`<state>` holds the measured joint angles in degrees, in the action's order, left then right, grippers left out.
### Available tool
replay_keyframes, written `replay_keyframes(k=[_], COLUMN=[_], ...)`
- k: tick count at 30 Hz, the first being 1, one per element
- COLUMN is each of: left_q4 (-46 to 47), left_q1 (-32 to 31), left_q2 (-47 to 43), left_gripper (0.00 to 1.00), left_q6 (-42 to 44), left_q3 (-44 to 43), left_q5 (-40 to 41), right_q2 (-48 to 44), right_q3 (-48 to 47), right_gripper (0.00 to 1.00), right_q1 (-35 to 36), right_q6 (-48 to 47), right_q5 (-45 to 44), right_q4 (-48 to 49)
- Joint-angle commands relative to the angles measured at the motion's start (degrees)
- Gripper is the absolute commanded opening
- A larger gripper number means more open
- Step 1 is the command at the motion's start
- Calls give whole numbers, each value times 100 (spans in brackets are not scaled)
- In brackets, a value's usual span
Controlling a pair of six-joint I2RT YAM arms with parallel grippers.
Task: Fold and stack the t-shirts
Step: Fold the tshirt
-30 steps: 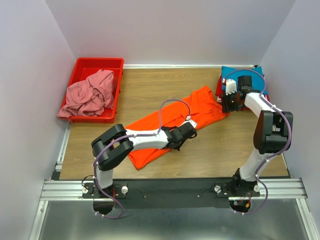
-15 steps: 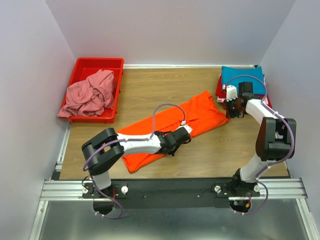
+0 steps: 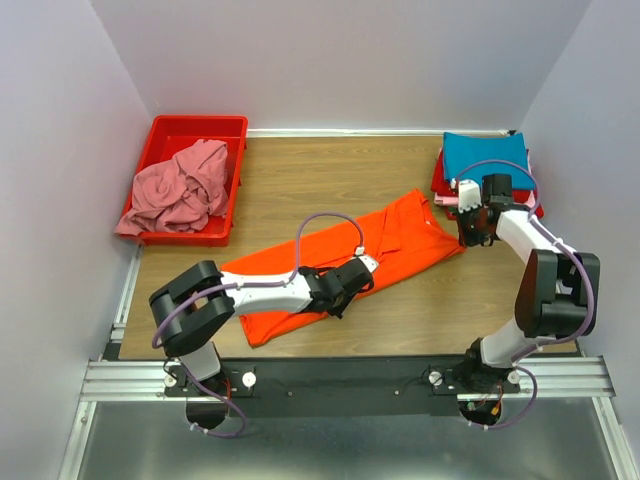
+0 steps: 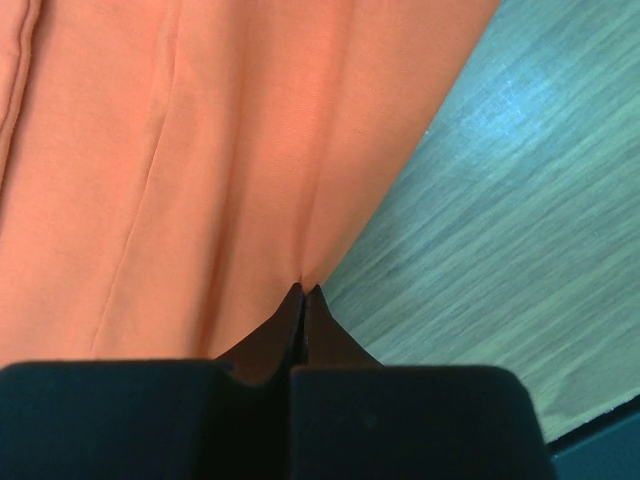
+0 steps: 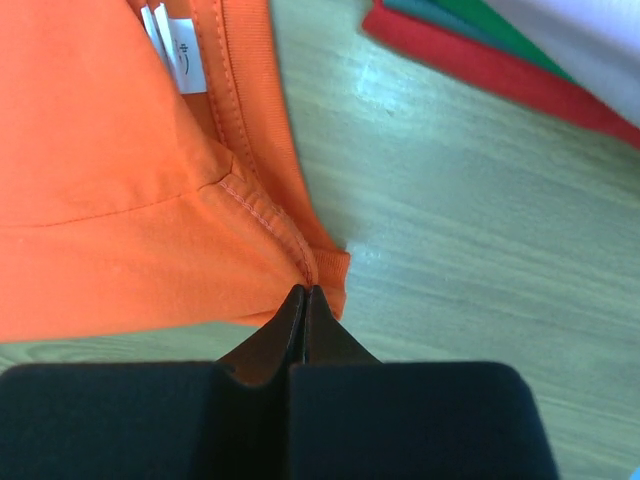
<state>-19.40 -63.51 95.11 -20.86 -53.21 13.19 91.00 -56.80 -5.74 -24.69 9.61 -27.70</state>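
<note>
A bright orange t-shirt (image 3: 330, 260) lies stretched on a slant across the wooden table. My left gripper (image 3: 360, 275) is shut on its near edge; in the left wrist view the fingertips (image 4: 303, 290) pinch a fold of orange cloth (image 4: 200, 150). At the shirt's right end my right gripper (image 3: 465, 238) is shut on a seam close to the collar (image 5: 305, 290), with the neck label (image 5: 180, 50) nearby. A dusty pink t-shirt (image 3: 180, 185) lies crumpled in the bin. Folded shirts are stacked at the back right, teal (image 3: 485, 155) over red (image 3: 440, 185).
The red plastic bin (image 3: 195, 122) stands at the back left against the wall. White walls close in the table on three sides. The edge of the folded stack (image 5: 480, 65) lies just beyond my right gripper. Bare wood (image 4: 500, 200) shows beside the shirt.
The right gripper has shut on the orange shirt's collar end and come a little nearer. The left gripper has pulled toward the near left, and the shirt has slid that way.
</note>
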Motion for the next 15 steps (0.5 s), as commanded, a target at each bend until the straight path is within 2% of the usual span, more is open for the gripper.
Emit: replay_keyframes(k=[1, 10, 15], left_q4=[-143, -152, -143], left_q1=[-65, -74, -74], left_q2=[-238, -643, -783], left_gripper=[0, 2, 1], left_q6=[-67, -76, -93], left_q3=[100, 241, 311], left_q5=[-256, -379, -449], right_q2=[-302, -601, -1250], right_q3=[177, 476, 853], right_gripper=[2, 2, 0], right_q1=[-77, -103, -121], right_q6=[-168, -238, -414], right_q5=[-398, -635, -460], right_q4=[54, 28, -7])
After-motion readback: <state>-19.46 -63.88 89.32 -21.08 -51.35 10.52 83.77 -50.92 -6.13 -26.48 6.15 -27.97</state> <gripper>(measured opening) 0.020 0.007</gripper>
